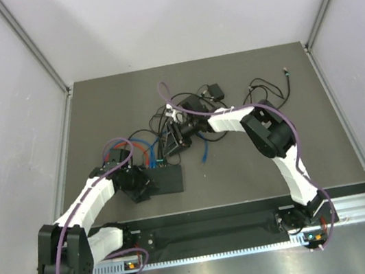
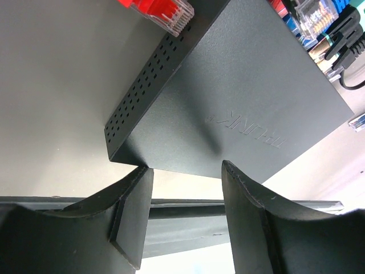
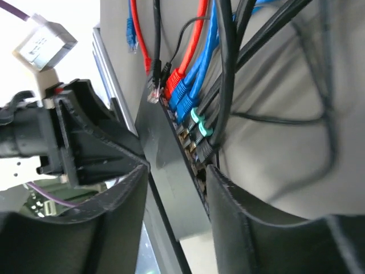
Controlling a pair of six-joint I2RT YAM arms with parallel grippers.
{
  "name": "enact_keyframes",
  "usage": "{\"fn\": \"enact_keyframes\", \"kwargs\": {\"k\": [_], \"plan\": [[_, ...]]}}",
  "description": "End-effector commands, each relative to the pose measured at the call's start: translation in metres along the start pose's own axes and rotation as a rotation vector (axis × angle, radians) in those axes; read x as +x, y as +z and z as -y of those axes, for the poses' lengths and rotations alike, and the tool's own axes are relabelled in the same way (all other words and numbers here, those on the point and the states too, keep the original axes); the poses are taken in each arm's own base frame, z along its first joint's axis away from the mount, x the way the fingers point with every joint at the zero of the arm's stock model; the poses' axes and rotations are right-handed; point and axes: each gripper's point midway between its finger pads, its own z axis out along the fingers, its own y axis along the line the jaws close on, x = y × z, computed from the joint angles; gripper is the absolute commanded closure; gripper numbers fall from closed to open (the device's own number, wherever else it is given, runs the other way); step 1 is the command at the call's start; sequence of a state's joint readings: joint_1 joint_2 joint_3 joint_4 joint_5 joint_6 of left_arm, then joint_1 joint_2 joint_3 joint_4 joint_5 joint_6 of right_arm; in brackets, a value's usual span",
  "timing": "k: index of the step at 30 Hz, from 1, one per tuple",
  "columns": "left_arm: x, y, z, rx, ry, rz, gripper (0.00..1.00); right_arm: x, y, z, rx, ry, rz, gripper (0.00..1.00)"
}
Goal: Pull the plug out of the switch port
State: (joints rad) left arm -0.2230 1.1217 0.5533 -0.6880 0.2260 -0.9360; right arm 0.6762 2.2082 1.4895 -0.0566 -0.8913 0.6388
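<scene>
The flat black switch (image 1: 168,178) lies near the table's front, with its ports along the far edge. Red (image 3: 174,81), blue (image 3: 185,94), teal (image 3: 199,123) and black (image 3: 206,149) plugs sit in that port row. My right gripper (image 3: 178,171) is open and straddles the port edge of the switch (image 3: 165,154), its right finger beside the black plug; it also shows in the top view (image 1: 169,149). My left gripper (image 2: 185,171) is open at the near left corner of the switch (image 2: 239,97), its left finger touching the corner; it also shows in the top view (image 1: 136,184).
A tangle of black cables (image 1: 165,115) and a small black adapter block (image 1: 215,91) lie behind the switch. A thin black cable (image 1: 272,88) loops at the back right. A loose blue cable end (image 1: 204,153) lies right of the switch. A metal rail (image 1: 251,220) runs along the table's front.
</scene>
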Motion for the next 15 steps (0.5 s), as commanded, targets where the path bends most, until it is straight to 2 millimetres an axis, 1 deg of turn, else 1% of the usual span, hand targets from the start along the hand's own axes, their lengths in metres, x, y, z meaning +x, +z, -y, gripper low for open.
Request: {"fn": "enact_keyframes", "kwargs": {"k": [1, 2, 4, 8, 10, 15], "plan": [[-0.007, 0.001, 0.012, 0.057, -0.009, 0.023, 0.44, 0.004, 0.019, -0.015, -0.076, -0.034, 0.005, 0.57], [-0.008, 0.001, 0.013, 0.062, -0.013, 0.026, 0.44, 0.003, 0.021, -0.015, -0.084, -0.033, 0.014, 0.57], [-0.007, 0.003, 0.014, 0.07, -0.027, 0.021, 0.44, 0.007, 0.025, -0.009, -0.078, -0.015, 0.012, 0.58], [-0.005, 0.008, 0.009, 0.063, -0.056, 0.011, 0.44, 0.014, 0.03, 0.0, -0.069, 0.005, -0.002, 0.59], [-0.006, 0.007, 0.009, 0.067, -0.068, 0.018, 0.44, 0.02, 0.031, 0.002, -0.062, 0.011, -0.01, 0.6], [-0.008, 0.005, 0.005, 0.065, -0.086, 0.036, 0.43, 0.024, 0.033, 0.012, -0.038, 0.033, -0.009, 0.62]]}}
